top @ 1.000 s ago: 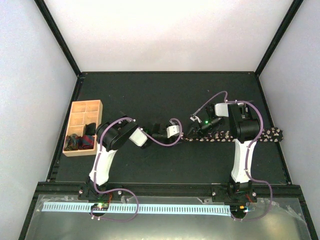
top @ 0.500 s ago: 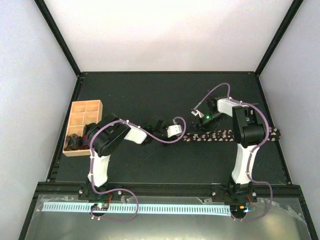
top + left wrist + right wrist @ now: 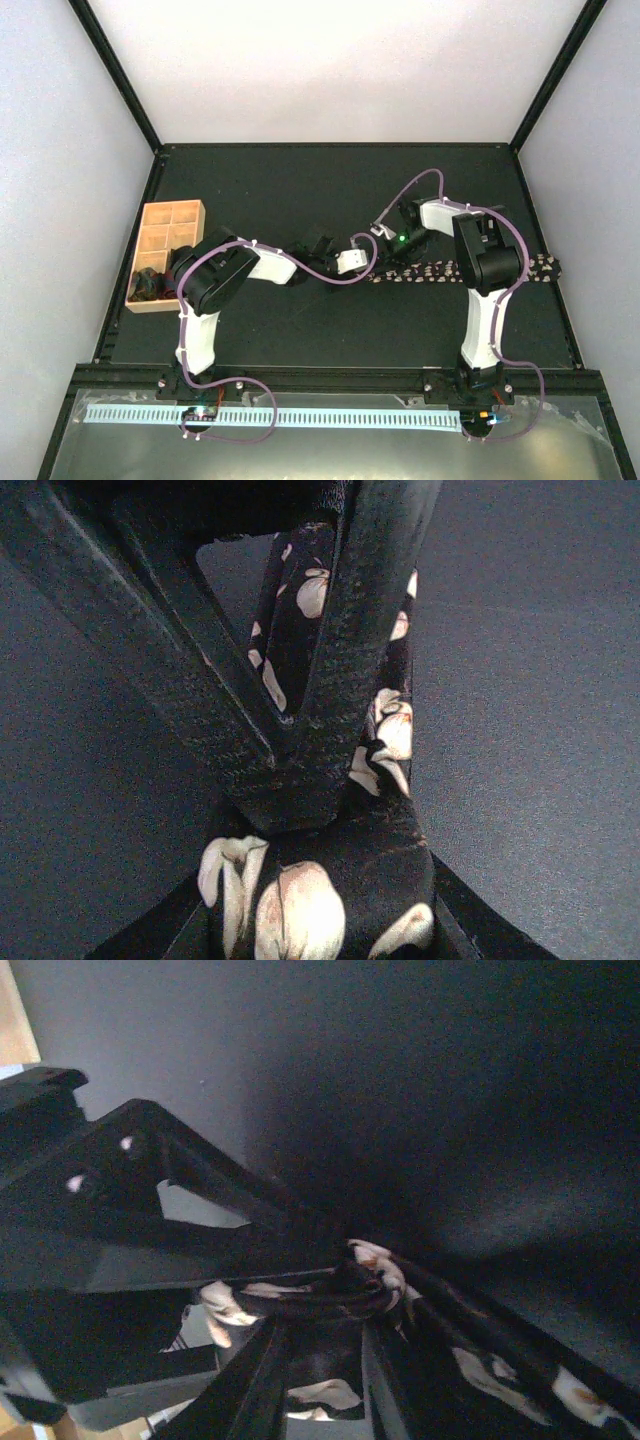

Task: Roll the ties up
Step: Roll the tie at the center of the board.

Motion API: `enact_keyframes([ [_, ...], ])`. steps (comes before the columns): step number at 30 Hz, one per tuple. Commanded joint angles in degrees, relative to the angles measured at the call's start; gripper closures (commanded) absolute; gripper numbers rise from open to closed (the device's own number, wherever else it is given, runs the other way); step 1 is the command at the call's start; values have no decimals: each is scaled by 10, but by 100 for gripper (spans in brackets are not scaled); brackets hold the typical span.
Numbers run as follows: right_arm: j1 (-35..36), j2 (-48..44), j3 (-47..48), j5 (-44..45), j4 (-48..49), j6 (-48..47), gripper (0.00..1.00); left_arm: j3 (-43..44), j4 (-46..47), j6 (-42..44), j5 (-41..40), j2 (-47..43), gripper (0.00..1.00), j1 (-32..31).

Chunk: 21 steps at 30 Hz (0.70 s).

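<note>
The dark tie with pale flowers (image 3: 430,271) lies flat across the right half of the mat, and its left end sits where both grippers meet. My left gripper (image 3: 367,268) reaches in from the left and is shut on that end. In the left wrist view the fabric (image 3: 330,880) fills the gap between my left gripper's (image 3: 320,935) jaws. My right gripper (image 3: 384,257) comes from behind and above. In the right wrist view its jaws (image 3: 320,1360) pinch the bunched, partly curled tie end (image 3: 362,1278). The right gripper's fingers (image 3: 350,670) cross the left wrist view.
A tan wooden compartment tray (image 3: 160,222) stands at the left edge of the mat, with dark rolled ties (image 3: 160,283) in its near compartments. Purple cables (image 3: 330,282) loop off both arms. The right arm's upright link hides part of the tie.
The right wrist has moved left, towards the tie's left end. The left gripper has barely moved. The rest of the tie has barely moved.
</note>
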Motion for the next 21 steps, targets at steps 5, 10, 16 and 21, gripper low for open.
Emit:
enact_keyframes([
  [5, -1, 19, 0, 36, 8, 0, 74, -7, -107, 31, -61, 24, 62, -7],
  [10, 7, 27, 10, 44, 0, 3, 69, -6, -108, 33, -61, 29, 61, -8],
  [16, 7, 20, 13, 18, -5, -1, 77, -6, -110, 33, -63, 28, 61, -8],
  [21, 7, 10, 0, 16, -19, -15, 98, -4, -110, 27, -62, 28, 57, -8],
])
